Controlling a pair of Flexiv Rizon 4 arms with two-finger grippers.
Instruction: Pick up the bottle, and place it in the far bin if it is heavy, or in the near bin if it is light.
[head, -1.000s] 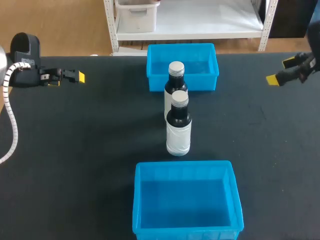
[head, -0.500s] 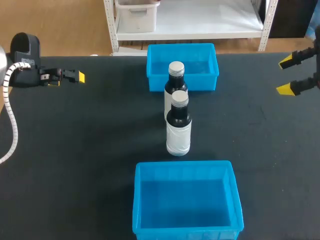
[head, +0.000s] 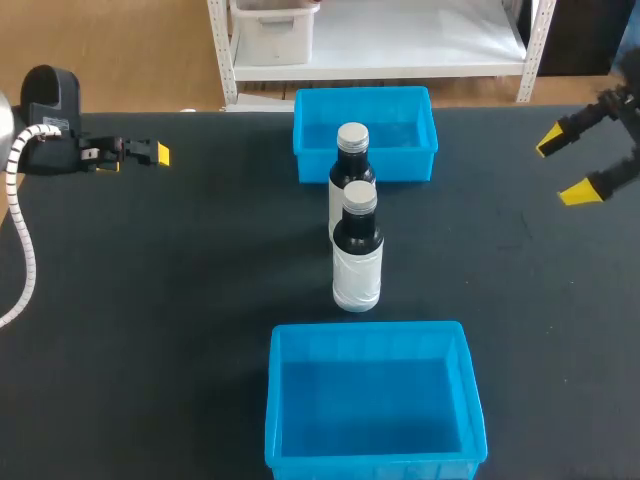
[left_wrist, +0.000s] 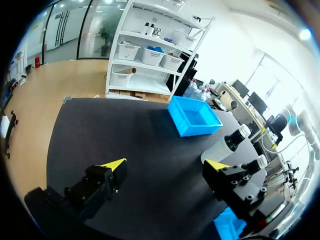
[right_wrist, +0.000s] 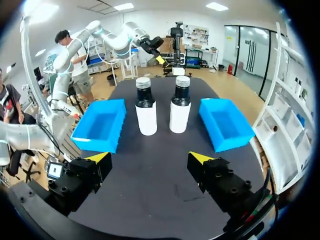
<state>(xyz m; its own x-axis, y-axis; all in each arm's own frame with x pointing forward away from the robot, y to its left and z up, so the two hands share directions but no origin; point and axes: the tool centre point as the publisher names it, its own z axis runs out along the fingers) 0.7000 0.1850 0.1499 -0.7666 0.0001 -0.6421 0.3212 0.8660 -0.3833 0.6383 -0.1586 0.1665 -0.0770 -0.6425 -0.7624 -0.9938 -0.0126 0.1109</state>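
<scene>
- Black desk (head: 150, 300) cloth carries all the task's things. The front bottle (head: 357, 260) stands upright on it with its cap on.
- A second bottle (head: 352, 150) of the same look stands just behind the front bottle. The far bin (head: 405, 130) lies beyond that one, and the near bin (head: 370, 400) lies just in front of the front bottle. Both bins look empty.
- Step in hand, as I judge it: the approach before the pick. Neither bottle is lifted or touched, so no weight has been felt and no bin chosen.
- The right end effector (head: 565, 168) is well off to the right of the front bottle. Its yellow-tipped fingers are spread wide, holding nothing and touching nothing. In its wrist view both bottles stand straight ahead of the gap between its fingers.
- The left end effector (left_wrist: 165, 164) is well off to the left of the front bottle. Its fingers are also wide apart and empty.
- The next move probably falls to the right arm: travel in toward the front bottle, straddle its body with the fingers, and close on it.
- The two bottles stand close together, so the fingers should come in from the sides of the front bottle to avoid knocking the second bottle over.
- Only once a bottle is lifted can its weight decide far bin or near bin.
</scene>
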